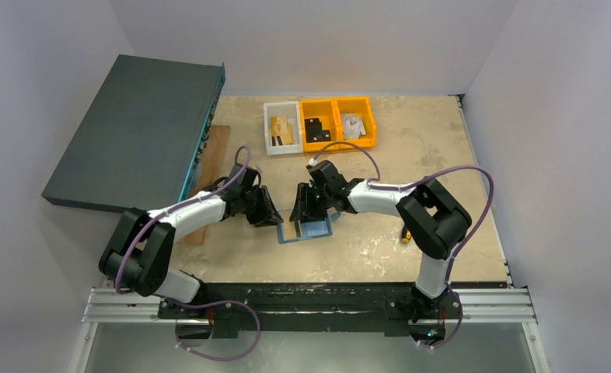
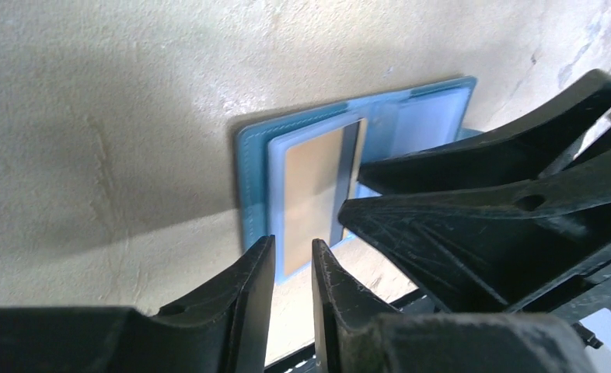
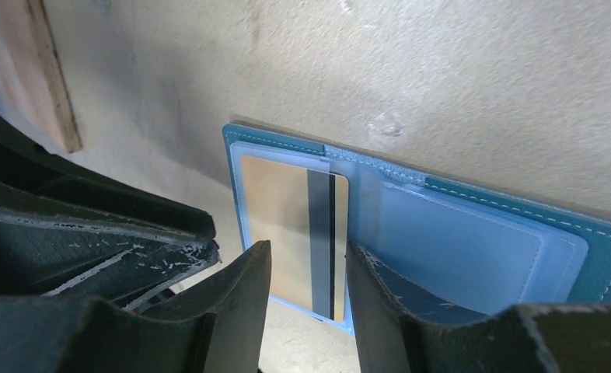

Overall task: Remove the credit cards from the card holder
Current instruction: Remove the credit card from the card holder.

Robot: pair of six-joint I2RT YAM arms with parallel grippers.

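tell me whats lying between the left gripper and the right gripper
The open card holder lies there, a gold card in its pocket, between the left gripper and the right gripper; the right wrist view shows it best.

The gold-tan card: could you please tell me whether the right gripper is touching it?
Cannot tell. In the right wrist view the right gripper straddles the gold-tan card's edge in the card holder, but its jaws hide any contact or gap.
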